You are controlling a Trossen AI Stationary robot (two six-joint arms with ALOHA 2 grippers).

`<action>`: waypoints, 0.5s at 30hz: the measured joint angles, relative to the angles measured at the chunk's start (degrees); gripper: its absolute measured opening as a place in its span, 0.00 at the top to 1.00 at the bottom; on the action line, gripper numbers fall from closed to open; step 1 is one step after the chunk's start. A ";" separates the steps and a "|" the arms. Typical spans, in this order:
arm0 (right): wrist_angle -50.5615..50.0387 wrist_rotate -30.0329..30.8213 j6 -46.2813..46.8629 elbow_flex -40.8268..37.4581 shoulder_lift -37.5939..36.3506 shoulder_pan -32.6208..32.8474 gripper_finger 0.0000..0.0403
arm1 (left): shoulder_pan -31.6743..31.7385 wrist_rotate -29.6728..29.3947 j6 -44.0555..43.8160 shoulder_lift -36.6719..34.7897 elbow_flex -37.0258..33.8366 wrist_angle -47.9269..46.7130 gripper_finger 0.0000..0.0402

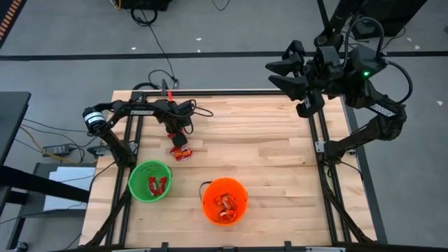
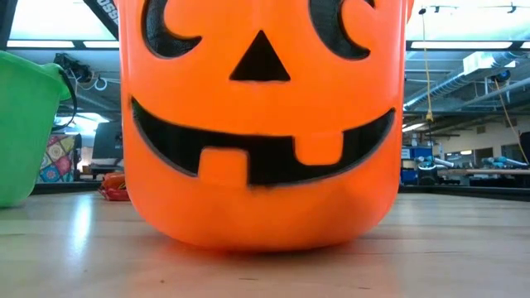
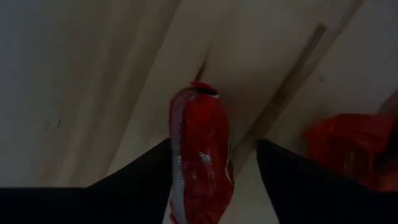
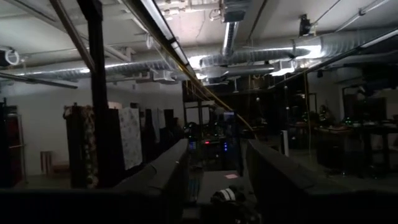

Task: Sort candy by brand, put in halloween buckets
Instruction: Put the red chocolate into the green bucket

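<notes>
1. Candy: a red-wrapped piece (image 3: pixel 200 155) stood between the left gripper (image 1: pixel 179 143)'s fingers, jaws partly open around it; whether they gripped it could not be told. More red pieces (image 1: pixel 182 153) lay just beside.
2. The green bucket (image 1: pixel 150 180), near the front left corner, held red candy.
3. The orange bucket (image 1: pixel 225 200), at the front edge, held red candy.
4. The right gripper (image 1: pixel 283 73) hung raised above the back right corner, jaws apart, holding nothing.

Grey floor (image 1: pixel 231 28) around pale wooden table (image 1: pixel 280 161); exposed ceiling ducts (image 4: pixel 348 46); strip lights (image 4: pixel 158 25) overhead.
</notes>
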 joint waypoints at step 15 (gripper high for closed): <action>-0.01 0.00 -0.02 0.00 0.00 0.00 0.58 | 0.00 0.55 0.15 -0.02 0.09 -4.20 0.80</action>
